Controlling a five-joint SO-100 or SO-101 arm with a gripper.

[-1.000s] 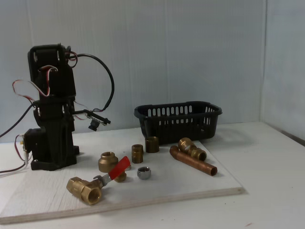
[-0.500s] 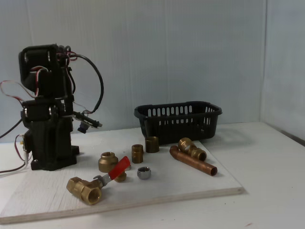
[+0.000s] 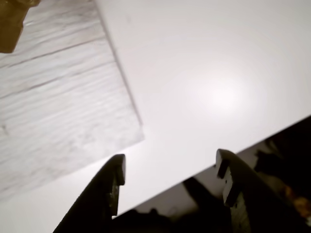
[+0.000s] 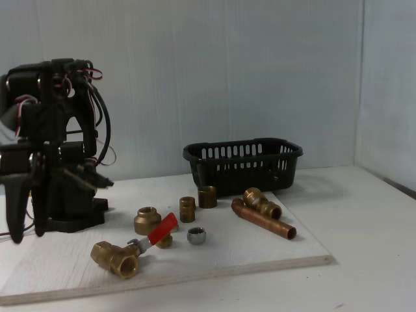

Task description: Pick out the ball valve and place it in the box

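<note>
The ball valve lies on the front left of the pale wooden board, its red lever handle pointing up and right. The box, a black slotted basket, stands behind the board at centre. In the fixed view my gripper hangs at the far left, fingers pointing down, well left of the valve. In the wrist view the gripper is open with nothing between its fingers, over white table beside a board corner. A brass piece shows at the top left; I cannot tell which fitting it is.
Three brass couplings and a silver nut lie behind and right of the valve. A brass elbow on a copper pipe lies on the board's right. The arm's base stands on the board's left.
The arm has swung round to the left of the fixed view. The gripper, earlier turned toward the fittings, now hangs down at the far left. Nothing on the board has moved.
</note>
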